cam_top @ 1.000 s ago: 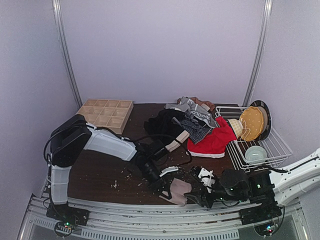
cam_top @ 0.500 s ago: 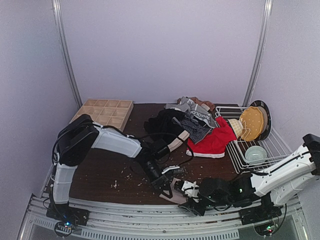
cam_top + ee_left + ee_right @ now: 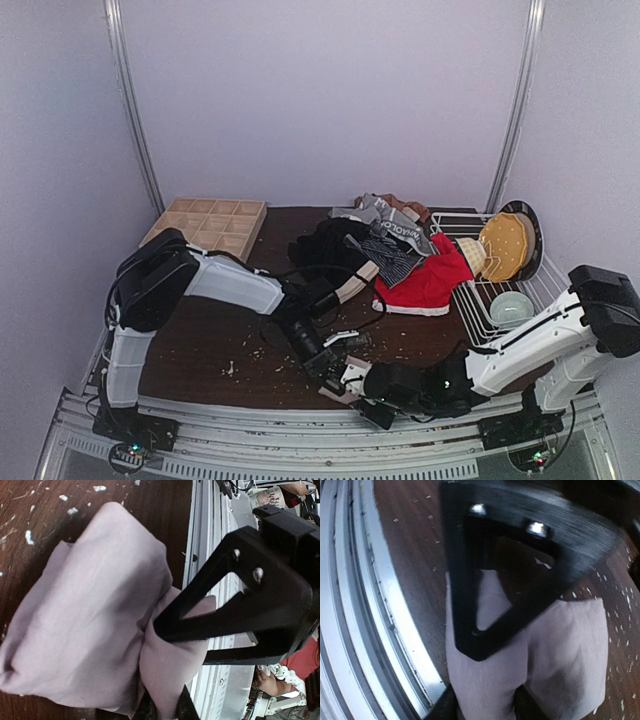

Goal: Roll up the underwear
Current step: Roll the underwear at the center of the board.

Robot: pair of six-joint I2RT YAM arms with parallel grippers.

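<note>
At the bottom centre of the top view, just past the metal rail [image 3: 250,418], the pale pink-beige underwear [image 3: 90,630] lies bunched on the dark bench [image 3: 200,340], close to its near edge. Both arms meet on it. The left claw [image 3: 160,670] reaches in from the upper left, nearly closed and pinching a fold at the bundle's left end. The right claw [image 3: 470,680] reaches in from the right, low over the rail, with cloth running between its fingers. Whether it is clamped I cannot tell.

In the left wrist view the bundle stretches away from the pinch toward the upper left. Any roll probably has to travel along that line, with both claws equally near.

Further back lie the red underwear [image 3: 428,283] and a dark pile [image 3: 330,245], untouched.
</note>
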